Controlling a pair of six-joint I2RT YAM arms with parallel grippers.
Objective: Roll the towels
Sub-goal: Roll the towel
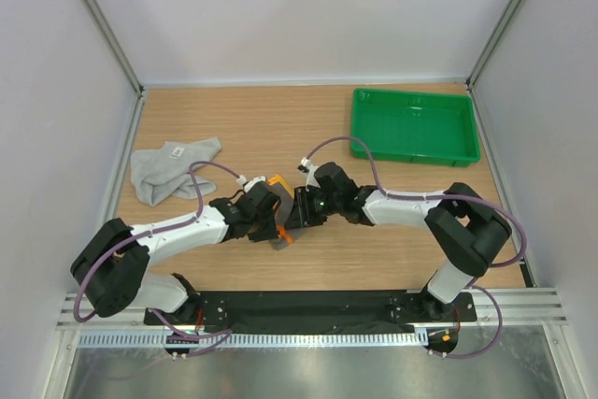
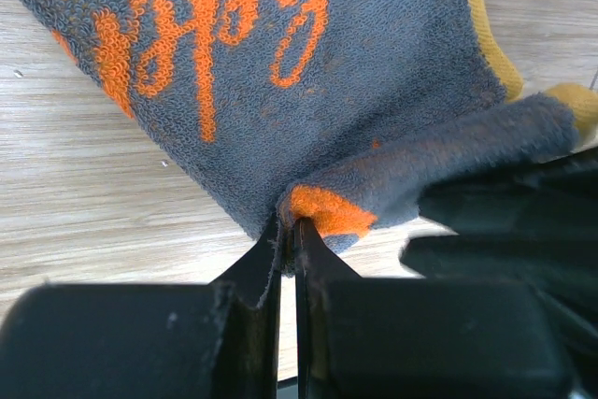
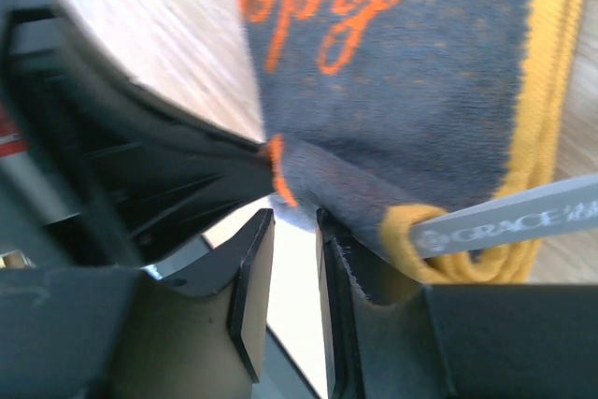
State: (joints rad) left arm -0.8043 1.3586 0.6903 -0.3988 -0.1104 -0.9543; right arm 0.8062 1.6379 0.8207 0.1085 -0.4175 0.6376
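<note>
A crumpled light grey towel [image 1: 171, 168] lies at the table's left. The other towel [image 2: 308, 91] shows a dark grey face with orange script and a yellow-orange edge; from above, only small orange and grey bits of this towel [image 1: 280, 238] peek out between the two grippers. My left gripper [image 2: 290, 221] is shut on a folded corner of it. Close beside the left gripper [image 1: 269, 221], my right gripper [image 3: 294, 217] stands open, with a lit gap between its jaws. The towel [image 3: 411, 91] drapes over one fingertip, its grey label alongside.
A green plastic tray [image 1: 414, 125] sits at the back right of the wooden table [image 1: 280, 128]. Both arms meet at the table's near middle, their cables looping above them. White walls enclose the left, right and back sides.
</note>
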